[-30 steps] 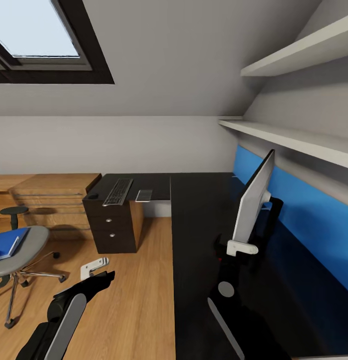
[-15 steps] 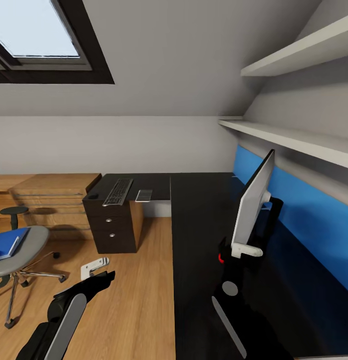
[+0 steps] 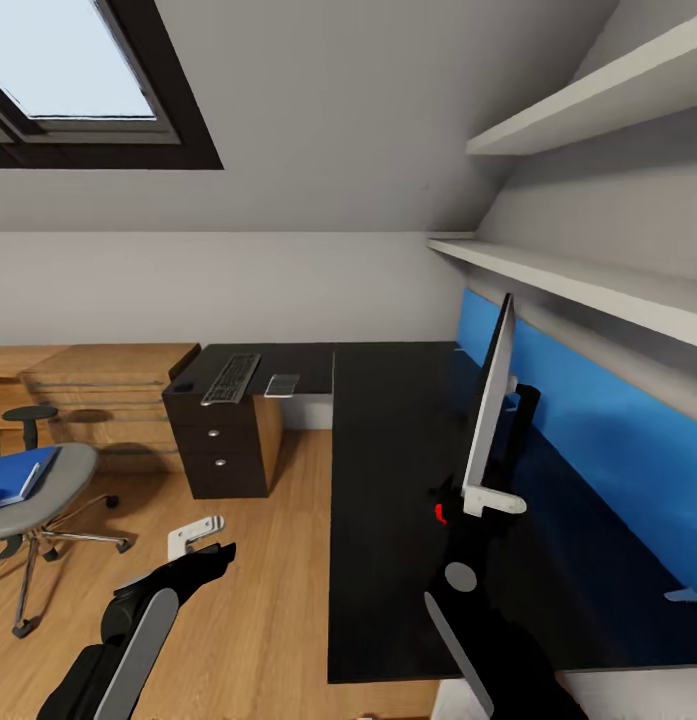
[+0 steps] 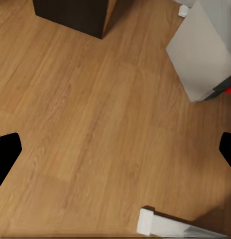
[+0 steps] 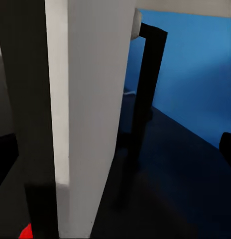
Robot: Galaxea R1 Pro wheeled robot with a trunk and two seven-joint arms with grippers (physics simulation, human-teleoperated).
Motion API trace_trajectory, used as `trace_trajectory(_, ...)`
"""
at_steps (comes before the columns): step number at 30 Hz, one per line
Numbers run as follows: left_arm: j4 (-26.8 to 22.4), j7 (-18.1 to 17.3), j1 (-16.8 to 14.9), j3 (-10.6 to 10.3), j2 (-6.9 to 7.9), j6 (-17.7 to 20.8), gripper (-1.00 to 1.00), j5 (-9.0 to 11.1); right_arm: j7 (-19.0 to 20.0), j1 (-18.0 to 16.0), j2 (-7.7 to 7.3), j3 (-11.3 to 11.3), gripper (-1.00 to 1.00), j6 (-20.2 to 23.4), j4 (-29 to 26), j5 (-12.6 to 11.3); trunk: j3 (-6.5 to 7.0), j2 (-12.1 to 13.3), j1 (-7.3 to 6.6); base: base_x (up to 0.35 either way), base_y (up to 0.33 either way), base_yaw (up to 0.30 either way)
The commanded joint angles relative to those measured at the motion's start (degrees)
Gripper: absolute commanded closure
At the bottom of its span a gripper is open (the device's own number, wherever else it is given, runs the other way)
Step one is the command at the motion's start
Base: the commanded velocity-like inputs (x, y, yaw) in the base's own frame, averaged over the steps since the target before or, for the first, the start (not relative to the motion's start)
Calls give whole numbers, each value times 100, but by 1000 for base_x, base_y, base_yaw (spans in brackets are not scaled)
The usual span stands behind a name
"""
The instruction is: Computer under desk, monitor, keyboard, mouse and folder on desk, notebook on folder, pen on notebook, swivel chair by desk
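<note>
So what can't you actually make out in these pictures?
- Monitor screen: head view catches it nearly edge-on, so its face is unreadable.
- Right gripper: against the monitor's lower edge; grip state unclear.
- Mouse: a tiny dark blob beside the keyboard.
- Chair: cut by the head view's left edge; the blue folder is partly cropped.

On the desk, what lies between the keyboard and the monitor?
In the head view, a small grey flat item lies right beside the keyboard; from there to the monitor the black desk top is bare.
</note>
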Motion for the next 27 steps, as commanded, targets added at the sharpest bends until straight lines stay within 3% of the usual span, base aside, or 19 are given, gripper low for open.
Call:
trace_trajectory(1, -7, 60, -5, -19, 6, 8, -100, 59, -38, -6, -1, 11, -100, 57, -1, -12, -7, -5, -1, -164, -38, 0)
trace_trajectory(11, -7, 68, -5, -37, 6, 2, -100, 44, -38, -6, 2, 11, -100, 56, 24, -11, -7, -5, -1, -219, -47, 0)
trace_trajectory(16, -7, 63, -5, -34, 6, 4, -100, 48, -38, -6, 2, 13, -100, 57, 27, -11, -7, -5, -1, -50, -187, 0)
trace_trajectory(27, -7, 55, -5, -32, 7, 8, -100, 54, -38, -6, 2, 19, -100, 59, 32, -10, -7, -5, -1, -4, -14, 0)
